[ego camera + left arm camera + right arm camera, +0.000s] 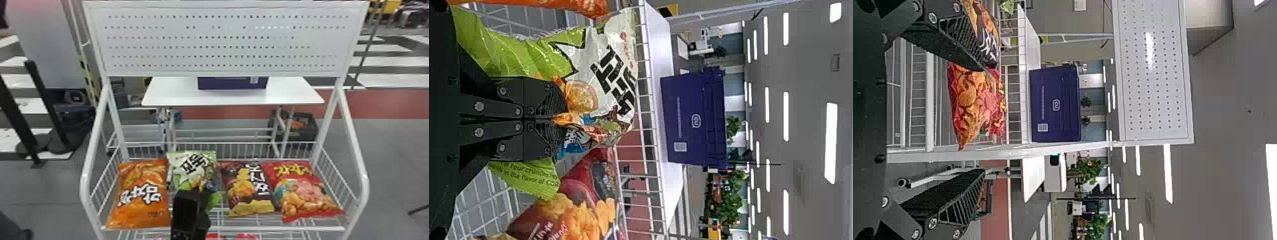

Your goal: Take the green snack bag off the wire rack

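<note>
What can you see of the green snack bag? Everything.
The green snack bag looks like glossy film: green, white burst, black lettering, food pictures. It's puffy and creased, bunched where the left gripper pinches its front. It sits tilted between the orange bag and the brown bag; whether it touches the wire rack isn't clear.
</note>
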`<action>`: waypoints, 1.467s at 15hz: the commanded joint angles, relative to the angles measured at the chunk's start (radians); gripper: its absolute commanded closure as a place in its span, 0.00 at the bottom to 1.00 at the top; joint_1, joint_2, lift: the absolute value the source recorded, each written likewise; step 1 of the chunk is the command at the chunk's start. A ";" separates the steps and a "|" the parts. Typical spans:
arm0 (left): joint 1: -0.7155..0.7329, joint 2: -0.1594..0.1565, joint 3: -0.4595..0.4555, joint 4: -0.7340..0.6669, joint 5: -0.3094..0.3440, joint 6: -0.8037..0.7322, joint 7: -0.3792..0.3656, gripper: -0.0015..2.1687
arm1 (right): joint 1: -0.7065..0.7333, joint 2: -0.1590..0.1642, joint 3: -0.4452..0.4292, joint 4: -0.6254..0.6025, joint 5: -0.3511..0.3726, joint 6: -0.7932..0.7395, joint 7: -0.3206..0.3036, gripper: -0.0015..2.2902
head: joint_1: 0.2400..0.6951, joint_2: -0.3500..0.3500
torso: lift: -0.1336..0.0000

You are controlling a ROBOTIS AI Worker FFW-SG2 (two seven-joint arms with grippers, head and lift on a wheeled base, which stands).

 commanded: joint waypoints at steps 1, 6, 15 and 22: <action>0.044 0.017 0.004 -0.101 0.001 0.003 0.000 0.66 | -0.001 0.000 0.000 -0.001 0.000 -0.001 0.000 0.08 | 0.57 0.50 | 1.00; 0.256 0.135 0.082 -0.387 0.017 0.003 0.004 0.65 | -0.002 0.000 -0.005 0.002 -0.005 -0.001 0.000 0.08 | 0.57 0.50 | 1.00; 0.736 0.264 0.261 -0.678 0.037 -0.340 -0.013 0.65 | -0.022 -0.003 0.015 0.025 -0.005 0.002 0.000 0.08 | 0.57 0.50 | 1.00; 0.904 0.279 0.316 -0.660 0.028 -0.537 -0.013 0.65 | -0.022 -0.009 0.011 0.030 -0.011 0.002 0.000 0.08 | 0.57 0.50 | 1.00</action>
